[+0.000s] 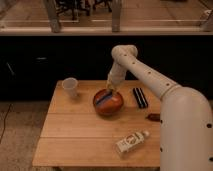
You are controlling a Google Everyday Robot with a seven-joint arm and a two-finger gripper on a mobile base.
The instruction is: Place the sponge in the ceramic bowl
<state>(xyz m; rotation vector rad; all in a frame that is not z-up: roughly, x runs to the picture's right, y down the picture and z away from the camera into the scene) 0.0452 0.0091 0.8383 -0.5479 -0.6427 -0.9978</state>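
The ceramic bowl (108,102) is round, glossy and orange-brown, and it sits near the middle of the wooden table (75,135). Inside it lies the sponge (105,97), a flat blue strip running diagonally across the bowl's reddish interior. My gripper (110,89) hangs at the end of the white arm, just above the bowl's far rim and over the upper end of the sponge.
A small white cup (70,87) stands at the table's back left. A dark ridged bar (140,97) lies right of the bowl. A small brown object (153,117) rests by the right edge. A white bottle (131,142) lies on its side near the front.
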